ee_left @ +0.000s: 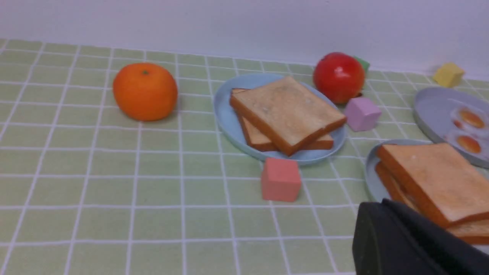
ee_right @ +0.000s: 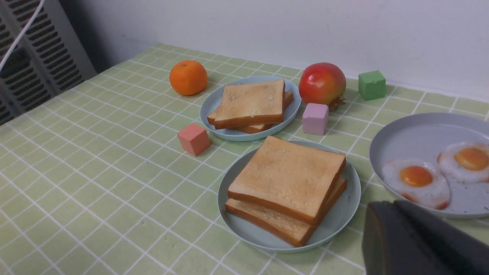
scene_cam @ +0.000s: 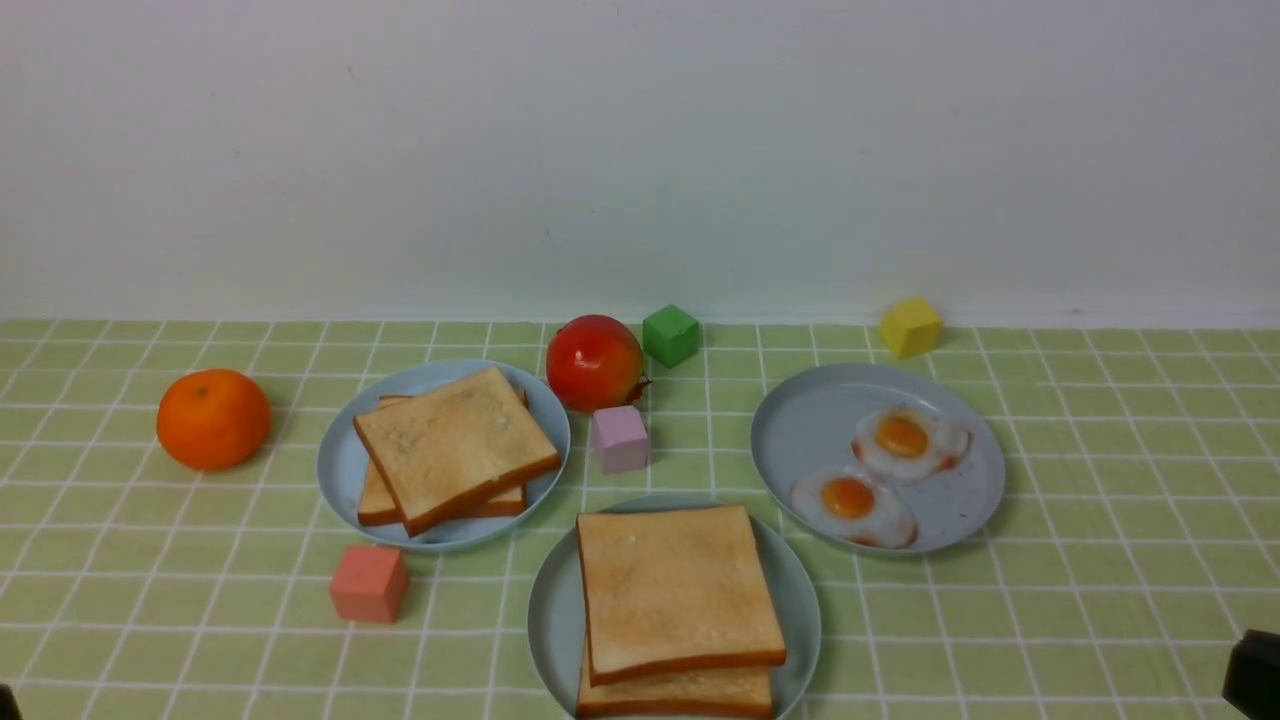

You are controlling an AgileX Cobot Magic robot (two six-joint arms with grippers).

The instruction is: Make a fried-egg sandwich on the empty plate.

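Surface: green checked cloth [scene_cam: 120, 560] against a plain white wall [scene_cam: 640, 150], all toy-kitchen stuff.
Teal plate [scene_cam: 545, 620]: bottom centre of the front view, closest to the robot. My guess is it sits there so either arm can reach it.
Sandwich: two slices stacked on that plate. The top slice [scene_cam: 675, 590] sits a bit off the bottom slice [scene_cam: 680, 695], so the lower one's edge peeks out.
Egg inside?: honestly can't see one between the slices from any view, the top slice covers everything.
Eggs: two, one [scene_cam: 852, 505] just beside the other [scene_cam: 910, 440], on the grey-blue plate [scene_cam: 800, 430] right of centre. Looks like the supply plate.
Spare toast [scene_cam: 455, 445]: a skewed pile on another plate [scene_cam: 340, 470] left of centre, well apart from the sandwich.
Left gripper [ee_left: 412, 244]: dark lump at the lower right of its own view, pressed together, nothing in it.
Right gripper [ee_right: 420, 240]: only dark housing shows, but it's shut.
Clutter: orange [scene_cam: 213, 418], red fruit [scene_cam: 594, 362], four cubes. Probably just distractors, none are in the way.
Progress: I'd say done if an egg is in there.
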